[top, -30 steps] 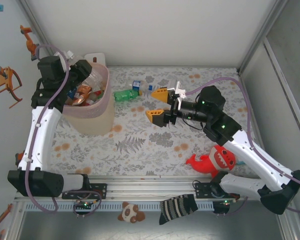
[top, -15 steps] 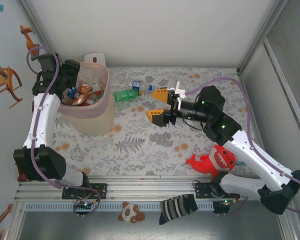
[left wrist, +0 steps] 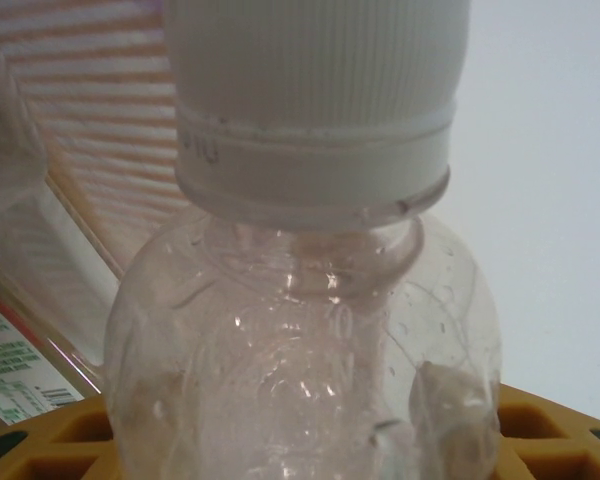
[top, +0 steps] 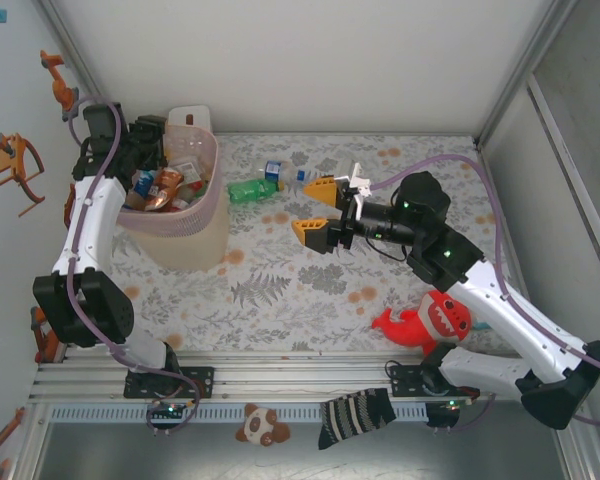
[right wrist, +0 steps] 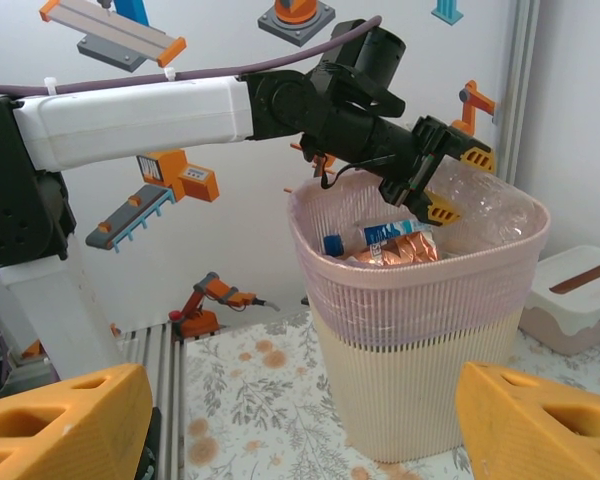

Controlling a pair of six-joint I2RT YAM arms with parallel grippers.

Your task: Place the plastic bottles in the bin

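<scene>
The left hand [right wrist: 458, 186] grips a clear plastic bottle with white cap [left wrist: 310, 330] above the pale-pink ribbed plastic bin [right wrist: 420, 300], which contains other bottles. The right hand [top: 318, 210] hangs wide and empty over the floral worktop [top: 280, 290], near a green plastic bottle [top: 246, 189].

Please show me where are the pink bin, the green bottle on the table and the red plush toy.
Pale-pink translucent plastic bin [top: 185, 245]: top external view, cream lower wall.
Green plastic bottle [top: 245, 190]: top external view, middle of body.
Red plush toy with white teeth [top: 415, 328]: top external view, red body.
</scene>
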